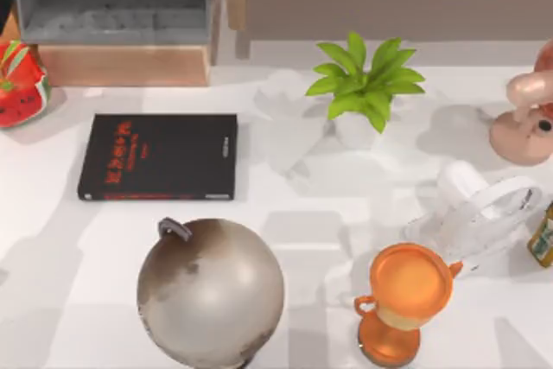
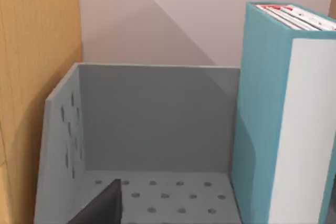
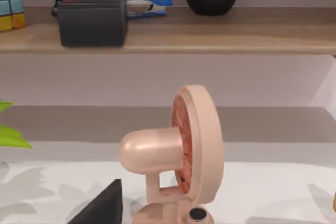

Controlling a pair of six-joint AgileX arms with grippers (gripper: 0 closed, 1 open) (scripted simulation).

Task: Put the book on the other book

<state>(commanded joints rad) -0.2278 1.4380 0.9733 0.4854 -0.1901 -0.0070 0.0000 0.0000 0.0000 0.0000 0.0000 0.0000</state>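
My left gripper's finger (image 2: pixel 102 205) faced a grey perforated bin; I could not tell whether either gripper was released or clenched.

In the left wrist view, the book (image 2: pixel 278 119), light blue with white page edges, stood upright just beside the grey bin (image 2: pixel 152 129), against a pale wall (image 2: pixel 37 77). My right gripper's finger (image 3: pixel 102 205) pointed at a pink desk fan (image 3: pixel 178 156) below a wooden shelf (image 3: pixel 173 38). From above, the other book (image 1: pixel 160 156) lay flat at the table's (image 1: pixel 302 213) left, behind a globe (image 1: pixel 210 293), with a potted plant (image 1: pixel 365 84), orange trophy (image 1: pixel 406 300) and watermelon toy (image 1: pixel 19 84) around.
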